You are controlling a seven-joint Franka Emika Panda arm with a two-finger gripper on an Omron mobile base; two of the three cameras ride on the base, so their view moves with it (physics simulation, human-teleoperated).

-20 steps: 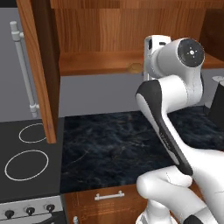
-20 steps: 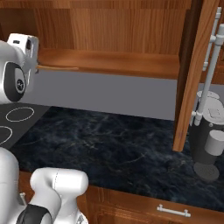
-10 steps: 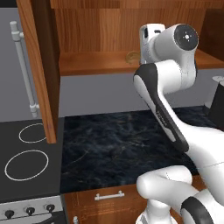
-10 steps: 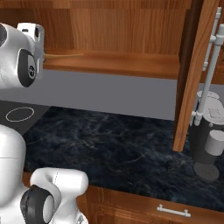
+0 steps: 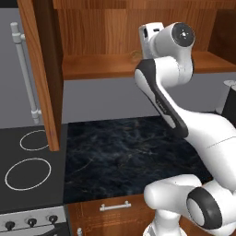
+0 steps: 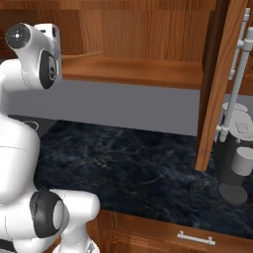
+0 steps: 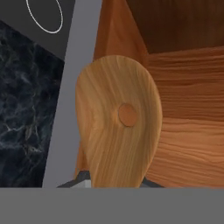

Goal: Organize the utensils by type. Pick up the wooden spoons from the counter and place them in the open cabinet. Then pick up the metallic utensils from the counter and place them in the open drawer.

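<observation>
A wooden spoon [image 7: 118,131] is held in the narrowly closed gripper [image 7: 114,184], its bowl standing out ahead of the hand over the front edge of the open cabinet's shelf [image 7: 188,131], with the dark counter [image 7: 22,96] seen below to one side. From the base views the hand is raised at shelf level before the cabinet [image 5: 106,64], so the spoon is judged carried but not yet set down. Release on the shelf is left, and no other utensils can be made out on the counter.
</observation>
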